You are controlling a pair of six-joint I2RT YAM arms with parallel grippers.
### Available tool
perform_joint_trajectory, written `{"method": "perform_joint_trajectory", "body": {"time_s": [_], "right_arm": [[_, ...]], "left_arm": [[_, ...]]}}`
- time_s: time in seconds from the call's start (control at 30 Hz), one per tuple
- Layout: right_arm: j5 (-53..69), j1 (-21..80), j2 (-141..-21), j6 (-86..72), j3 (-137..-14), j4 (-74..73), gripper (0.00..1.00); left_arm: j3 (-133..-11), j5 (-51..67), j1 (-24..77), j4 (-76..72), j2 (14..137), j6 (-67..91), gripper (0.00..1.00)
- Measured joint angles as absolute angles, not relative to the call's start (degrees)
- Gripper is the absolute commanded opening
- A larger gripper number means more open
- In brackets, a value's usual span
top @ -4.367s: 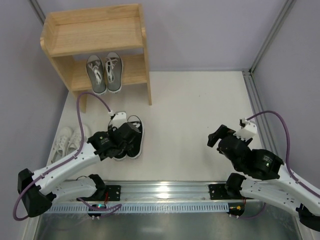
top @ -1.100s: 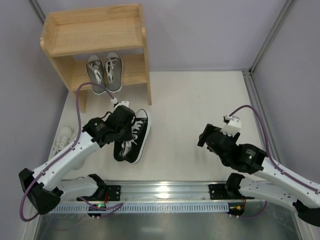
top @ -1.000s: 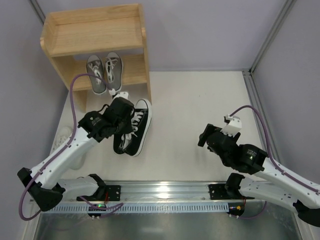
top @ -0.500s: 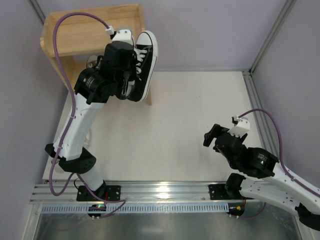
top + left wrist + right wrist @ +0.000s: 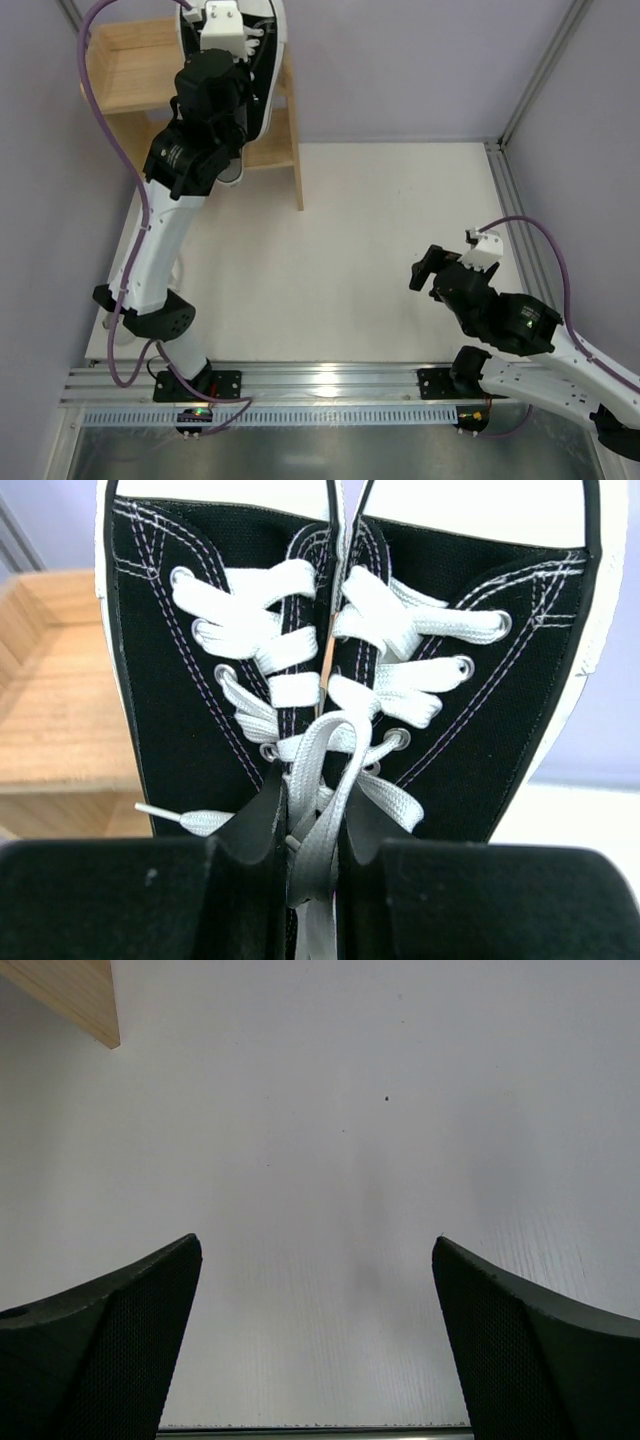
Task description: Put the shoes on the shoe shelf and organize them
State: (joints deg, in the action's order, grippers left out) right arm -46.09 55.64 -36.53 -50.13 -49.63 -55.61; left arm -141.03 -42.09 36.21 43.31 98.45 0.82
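Left gripper [image 5: 310,852] jaws clamp the black shoes [image 5: 330,680] between them, shelf [image 5: 50,700] beyond; right gripper [image 5: 315,1260] jaws gape above the table [image 5: 330,1110].

text: none readable | black canvas sneakers [image 5: 180,720]: no brand mark legible | numbers, signs: none in any view

Black pair up and away!
The left gripper [image 5: 312,852], clamped on the pair of black canvas sneakers with white toe caps [image 5: 250,670], has swung them off the near-left floor, up and far, high over the light wooden two-tier shoe shelf [image 5: 125,70].
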Motion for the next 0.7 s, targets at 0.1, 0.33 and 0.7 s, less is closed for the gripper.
{"method": "perform_joint_trajectory", "body": {"time_s": [0.1, 0.33, 0.7], "right_arm": [[-46.1, 55.6, -36.6, -50.0, -49.6, -55.6, 0.97], [-46.1, 55.6, -33.9, -50.5, -49.6, -56.4, 0.97], [-46.2, 55.6, -29.0, -52.7, -49.4, -60.7, 0.97]], "left_arm": [[-140.7, -42.2, 34.1, 36.0, 99.4, -1.6, 0.00], [-138.4, -43.2, 28.8, 27.3, 102.1, -2.1, 0.00], [-138.3, -41.1, 28.8, 22.5, 106.7, -1.7, 0.00]]}}
